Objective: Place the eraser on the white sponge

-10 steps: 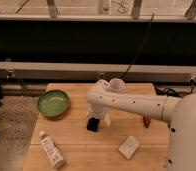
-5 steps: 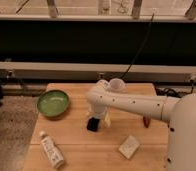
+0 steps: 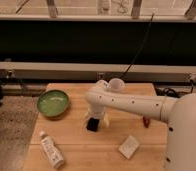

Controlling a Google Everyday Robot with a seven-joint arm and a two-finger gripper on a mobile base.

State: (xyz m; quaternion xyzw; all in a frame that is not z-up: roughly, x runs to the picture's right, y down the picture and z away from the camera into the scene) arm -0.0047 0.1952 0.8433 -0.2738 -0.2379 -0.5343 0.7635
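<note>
Gripper sits low at mid-desk, at the end of the white arm, right on the eraser. It does not pinch the block yet but only stands over it, open. The eraser shows as a dark block under the wrist, on the desk. The white sponge lies flat nearer the front edge, apart from the eraser and askew to the desk edge. Judgement: the step in hand is securing the eraser and carrying it over. Done well, that means a firm hold across the block's narrow sides, a lift clear of the wood, a short diagonal carry, and a low, centred release, since the sponge is small and probably soft. A reddish-brown object sits near that path. The bottle and green bowl are well apart on the other side.
</note>
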